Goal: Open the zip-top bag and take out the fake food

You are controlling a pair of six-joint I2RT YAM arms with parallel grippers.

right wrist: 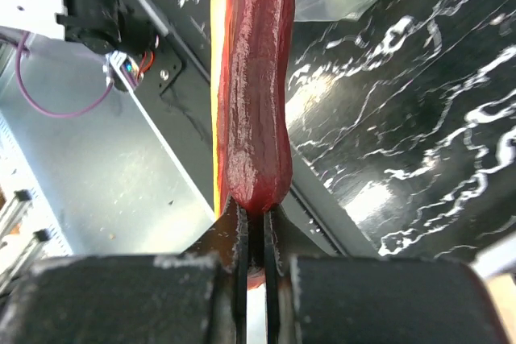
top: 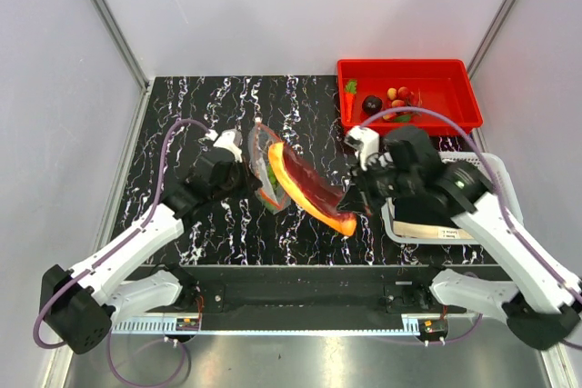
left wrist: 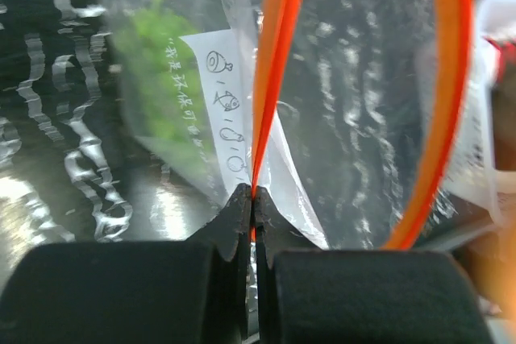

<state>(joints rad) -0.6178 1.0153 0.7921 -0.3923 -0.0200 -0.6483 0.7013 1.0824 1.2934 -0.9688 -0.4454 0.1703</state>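
The zip-top bag (top: 264,165) was over the middle of the tabletop (top: 182,106), held by the left arm alone with its mouth drawn open. Its orange-red zip strip (top: 309,190) stood parted into two lips. The left gripper (left wrist: 252,199) was clenched on one lip, beside the white label (left wrist: 222,110). The right gripper (right wrist: 256,217) was pinched tight on a separate long red-and-orange piece, which ran toward the near right. Green leafy bits (left wrist: 153,62) lay inside the clear plastic. Well apart, at the far right, a red tray (top: 455,106) held the carrot (top: 350,95), the dark purple piece (top: 372,104) and the tomatoes (top: 401,97). A white mesh basket (top: 498,170) sat just nearer than the tray, under the right arm.
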